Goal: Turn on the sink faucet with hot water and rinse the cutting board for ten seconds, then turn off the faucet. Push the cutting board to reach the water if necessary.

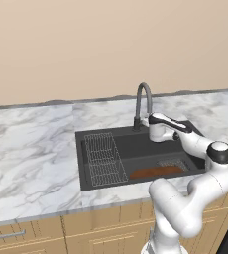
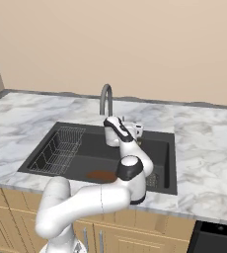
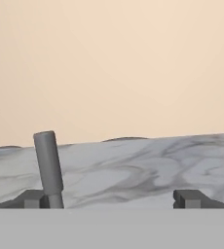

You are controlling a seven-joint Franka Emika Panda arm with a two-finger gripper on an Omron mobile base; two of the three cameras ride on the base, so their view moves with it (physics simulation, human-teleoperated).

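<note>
Sink [image 1: 136,144] first: a broad matte black rectangular basin, sunk into a white-grey marbled counter [image 1: 31,149] whose veined, polished-looking surface runs off to both sides under a plain beige wall [image 1: 86,44]. Pale wooden cabinet fronts [image 1: 46,233] sit below the counter edge. The white arm [image 1: 195,198], smooth and rounded with dark joints, bends up from the base and reaches over the basin toward its back rim.

Inside the basin, well to the side of the fingers, lies a grey wire grid rack [image 1: 104,158], thin rods crossing in a fine lattice. The cutting board [image 1: 155,171], flat, thin and reddish-brown with rounded ends, rests on the basin floor near the front wall, below and nearer the base than the fingers. Just beside it is a grey mesh strainer [image 1: 173,162].

The sink faucet [image 1: 142,101], a slim dark grey gooseneck with a tall arched spout, rises from the back rim just beyond the gripper [image 2: 135,130]. In the hand view its round, smooth stem [image 3: 49,168] stands slightly tilted just inside one of the dark, blocky fingertips [image 3: 32,199], while the other fingertip is far across; the fingers are spread wide apart and hold nothing.
</note>
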